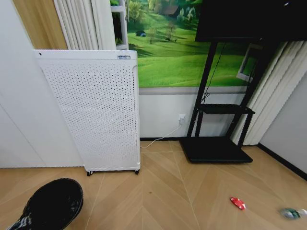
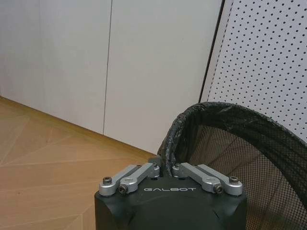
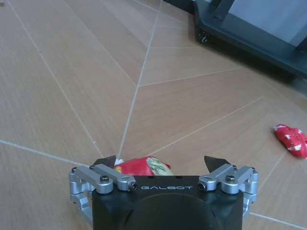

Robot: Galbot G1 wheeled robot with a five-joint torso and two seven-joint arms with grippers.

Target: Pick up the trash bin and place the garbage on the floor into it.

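The trash bin (image 1: 53,203) is a black mesh basket lined with a black bag, at the lower left of the head view. My left gripper (image 2: 168,168) is shut on the rim of the trash bin (image 2: 249,143), holding it beside the white panel. My right gripper (image 3: 161,163) hangs open just above the floor, its fingertips (image 3: 108,162) spread wide on either side of a crumpled red-and-white wrapper (image 3: 141,166). A second red-and-white wrapper (image 3: 291,139) lies farther off on the floor, the wrapper (image 1: 237,202) seen at the lower right of the head view. A clear bottle with a green label (image 1: 292,212) lies near the right edge.
A tall white perforated panel on casters (image 1: 96,115) stands against the wall by the bin. A black TV stand (image 1: 216,146) with a flat base (image 3: 249,28) stands at the wall on the right. Open wood floor (image 1: 163,191) lies between them.
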